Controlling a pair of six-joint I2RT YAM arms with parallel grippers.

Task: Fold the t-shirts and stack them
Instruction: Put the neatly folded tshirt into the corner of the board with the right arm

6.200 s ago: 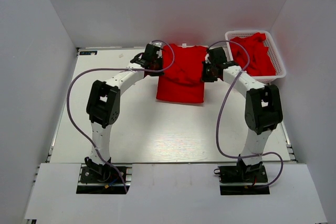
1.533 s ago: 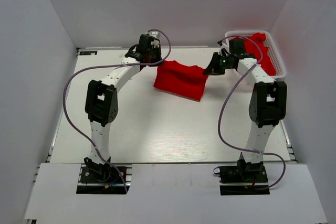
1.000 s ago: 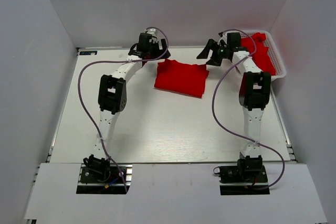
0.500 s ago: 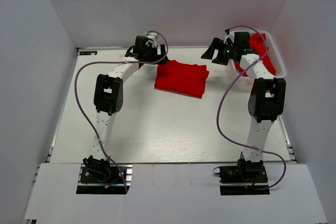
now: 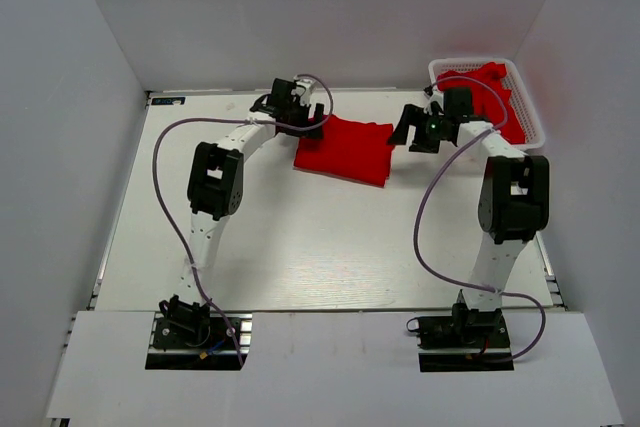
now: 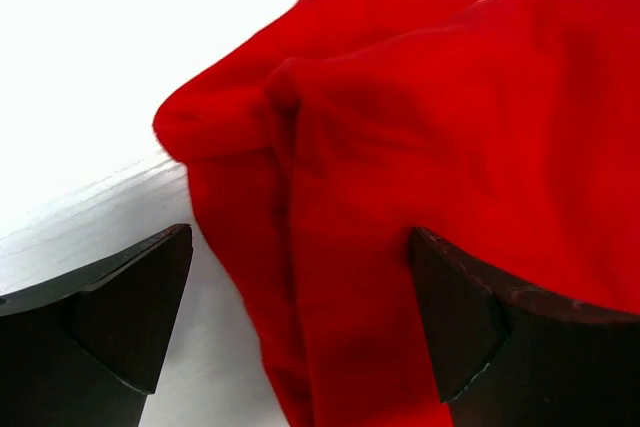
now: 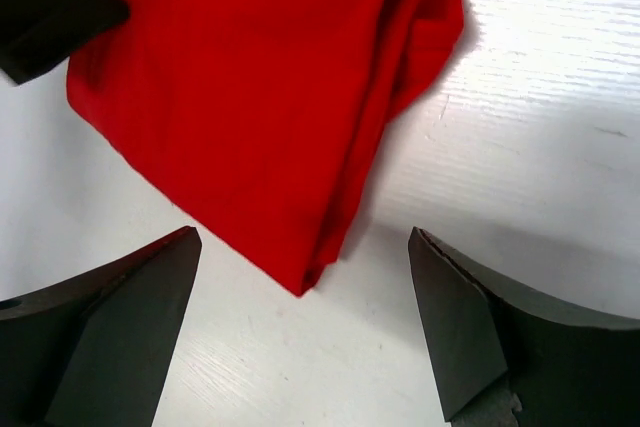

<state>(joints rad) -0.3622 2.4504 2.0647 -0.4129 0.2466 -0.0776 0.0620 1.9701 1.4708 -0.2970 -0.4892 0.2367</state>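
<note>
A folded red t-shirt (image 5: 345,150) lies on the white table toward the back, seen close up in the left wrist view (image 6: 430,127) and the right wrist view (image 7: 250,97). My left gripper (image 5: 312,119) is at its far left corner, open, with the cloth's bunched edge lying between its fingers (image 6: 300,332) and not pinched. My right gripper (image 5: 408,133) hovers just off the shirt's right edge, open and empty (image 7: 300,342), with a folded corner of the shirt a little ahead of it. More red t-shirts (image 5: 492,92) are piled in the basket.
The white mesh basket (image 5: 537,127) stands at the back right corner, close behind the right arm. White walls enclose the table on three sides. Purple cables loop from both arms over the table. A finger (image 7: 50,12) of the left gripper shows at the right wrist view's upper left.
The left gripper has come down and the right has moved level from above the shirt's back edge to its left and right ends. The shirt, longer several seconds ago, now lies folded shorter.
</note>
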